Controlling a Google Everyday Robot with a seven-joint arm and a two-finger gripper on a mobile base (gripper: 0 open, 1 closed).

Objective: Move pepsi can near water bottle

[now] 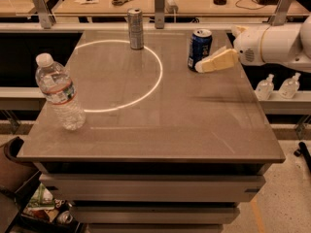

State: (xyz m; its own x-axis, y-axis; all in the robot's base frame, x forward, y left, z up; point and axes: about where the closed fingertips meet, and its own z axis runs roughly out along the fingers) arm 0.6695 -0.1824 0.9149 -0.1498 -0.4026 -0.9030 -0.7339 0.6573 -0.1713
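While the arm (277, 45) is cut off by the right edge, its pincer (208, 64) reaches in low over the tabletop (194, 125). Its cream tip is just beside the lower right of the pepsi can (199, 47). Whether it touches the can is hard to make out, but the pincer is wide open. The pepsi can stands upright at the far right, well apart from the water bottle (59, 92), which stands upright near the front left edge. A silver can (135, 28) stands at the far edge, on a ring of light (161, 74).
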